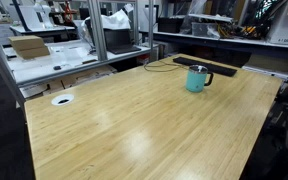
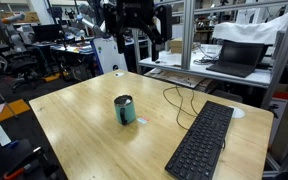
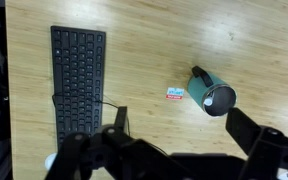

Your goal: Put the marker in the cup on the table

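The teal cup (image 1: 196,79) stands upright on the light-wood table (image 1: 134,130), with its dark handle at the side. It also shows in an exterior view (image 2: 125,110) and in the wrist view (image 3: 214,96). In the wrist view a small whitish tip of the marker (image 3: 208,102) shows inside the cup's dark mouth; the rest of it is hidden. My gripper (image 3: 181,116) hangs high above the table, open and empty, with the cup below near its right finger. It shows in an exterior view (image 2: 136,30) far above the cup.
A black keyboard (image 3: 78,75) with a cable lies beside the cup; it also shows in both exterior views (image 2: 201,145) (image 1: 206,66). A small red-and-white card (image 3: 176,93) lies next to the cup. A round cable hole (image 1: 62,99) is near a table corner. Metal-framed benches stand behind.
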Controlling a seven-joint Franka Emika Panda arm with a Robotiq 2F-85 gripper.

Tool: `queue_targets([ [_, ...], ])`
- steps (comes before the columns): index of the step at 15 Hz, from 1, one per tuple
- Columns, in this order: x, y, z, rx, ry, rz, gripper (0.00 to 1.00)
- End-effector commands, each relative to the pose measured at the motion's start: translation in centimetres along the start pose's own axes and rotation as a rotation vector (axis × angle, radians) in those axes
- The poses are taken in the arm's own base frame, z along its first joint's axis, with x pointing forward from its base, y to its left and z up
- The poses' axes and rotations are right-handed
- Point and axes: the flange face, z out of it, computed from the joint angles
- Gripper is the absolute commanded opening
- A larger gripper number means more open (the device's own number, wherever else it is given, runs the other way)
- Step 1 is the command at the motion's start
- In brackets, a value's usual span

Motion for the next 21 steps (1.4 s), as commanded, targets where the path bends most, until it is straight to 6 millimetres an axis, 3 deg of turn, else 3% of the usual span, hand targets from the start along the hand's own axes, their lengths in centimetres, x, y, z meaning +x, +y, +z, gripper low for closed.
queue_targets([
  [1, 0.1, 0.0, -0.2, -0.002, 0.004, 0.000, 1.00],
  [15, 0.2, 0.1, -0.6, -0.005, 0.010, -0.001, 1.00],
  [21, 2.0, -2.1, -0.6, -0.050, -0.071, -0.318, 1.00],
])
